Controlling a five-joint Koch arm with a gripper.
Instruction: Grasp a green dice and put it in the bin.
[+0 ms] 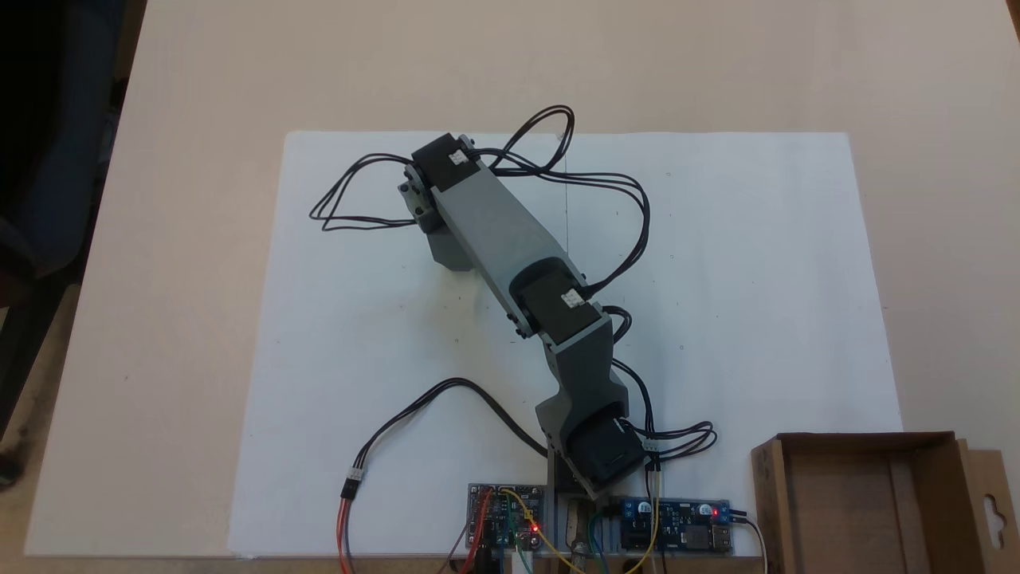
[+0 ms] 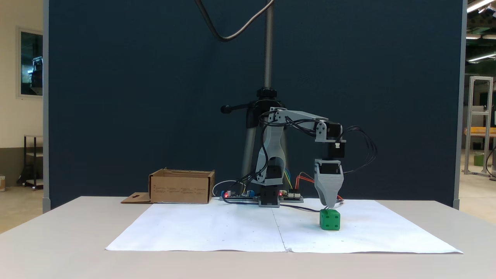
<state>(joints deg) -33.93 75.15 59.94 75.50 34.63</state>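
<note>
The green dice (image 2: 330,219) rests on the white paper, right of the arm's base in a fixed view. My gripper (image 2: 329,206) points straight down, its tip just above the dice's top face and close to touching it. Its jaws line up one behind the other, so whether they are open or shut is unclear. From above, the forearm and wrist (image 1: 478,215) cover both the gripper tip and the dice. The bin, a brown cardboard box (image 2: 182,188), stands left of the base; in the view from above, the bin (image 1: 865,440) is at the lower right corner.
A white paper sheet (image 1: 717,263) covers the middle of the table. Circuit boards (image 1: 677,526) and loose black cables (image 1: 358,215) lie around the arm's base. A camera stand pole (image 2: 267,46) rises behind the arm before a dark blue partition.
</note>
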